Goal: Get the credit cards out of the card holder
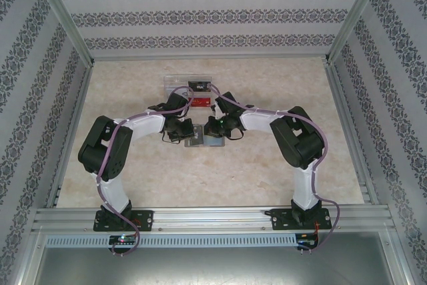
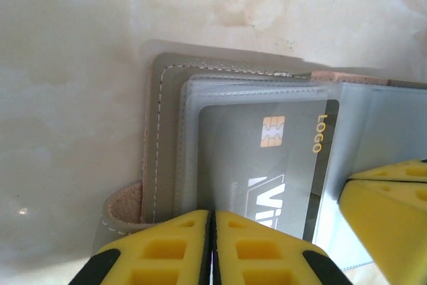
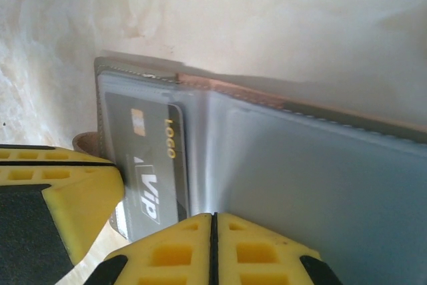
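- Grey-brown bifold card holder (image 1: 202,139): open flat on marbled worktop (image 1: 200,185), frame centre.
- Grey chip-bearing plastic credit card (image 2: 267,158): sleeved in holder's left half.
- Hands: left hand (image 2: 212,248), right hand (image 3: 213,248) both clenched, pads together, over holder.
- Step: extracting card.
- Next, likely: pin holder, pinch card edge, slide out.

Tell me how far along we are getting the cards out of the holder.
Looks done: a red card and a black card lie at the clear tray. In hand: left gripper and right gripper, both shut, are at the open card holder. Remaining: the grey VIP card is inside the holder.
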### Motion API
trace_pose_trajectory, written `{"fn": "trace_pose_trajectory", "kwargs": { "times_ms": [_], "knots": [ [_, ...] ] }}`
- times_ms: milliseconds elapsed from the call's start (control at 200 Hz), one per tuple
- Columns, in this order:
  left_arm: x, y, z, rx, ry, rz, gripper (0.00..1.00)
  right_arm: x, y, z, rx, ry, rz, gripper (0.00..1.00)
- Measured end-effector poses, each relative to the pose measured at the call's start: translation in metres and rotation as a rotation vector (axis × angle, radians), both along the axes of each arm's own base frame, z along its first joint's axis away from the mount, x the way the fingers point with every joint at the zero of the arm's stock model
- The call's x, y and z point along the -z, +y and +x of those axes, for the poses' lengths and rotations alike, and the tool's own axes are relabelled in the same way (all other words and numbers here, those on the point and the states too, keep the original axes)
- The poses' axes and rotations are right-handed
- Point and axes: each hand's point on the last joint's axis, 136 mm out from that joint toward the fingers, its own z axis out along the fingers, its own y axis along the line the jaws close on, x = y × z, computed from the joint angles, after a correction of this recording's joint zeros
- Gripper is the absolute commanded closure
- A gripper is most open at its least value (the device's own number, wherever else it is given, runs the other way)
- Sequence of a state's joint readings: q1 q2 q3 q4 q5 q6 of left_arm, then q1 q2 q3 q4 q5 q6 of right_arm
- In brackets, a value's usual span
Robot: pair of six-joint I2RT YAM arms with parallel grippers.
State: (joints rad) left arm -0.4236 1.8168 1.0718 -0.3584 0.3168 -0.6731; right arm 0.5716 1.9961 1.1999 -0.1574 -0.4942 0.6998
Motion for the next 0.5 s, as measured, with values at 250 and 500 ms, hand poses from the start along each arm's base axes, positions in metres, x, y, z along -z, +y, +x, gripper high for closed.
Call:
{"fn": "trace_pose_trajectory", "kwargs": {
  "times_ms": [250,500],
  "knots": [
    [-0.001,0.0,0.0,0.0,-0.002,-0.001,0.91,-0.001,0.004,-0.002,-0.014,-0.006,0.006,0.83],
    [-0.001,0.0,0.0,0.0,-0.002,-0.002,0.91,-0.002,0.024,-0.015,-0.067,-0.003,0.022,0.83]
  ]
}}
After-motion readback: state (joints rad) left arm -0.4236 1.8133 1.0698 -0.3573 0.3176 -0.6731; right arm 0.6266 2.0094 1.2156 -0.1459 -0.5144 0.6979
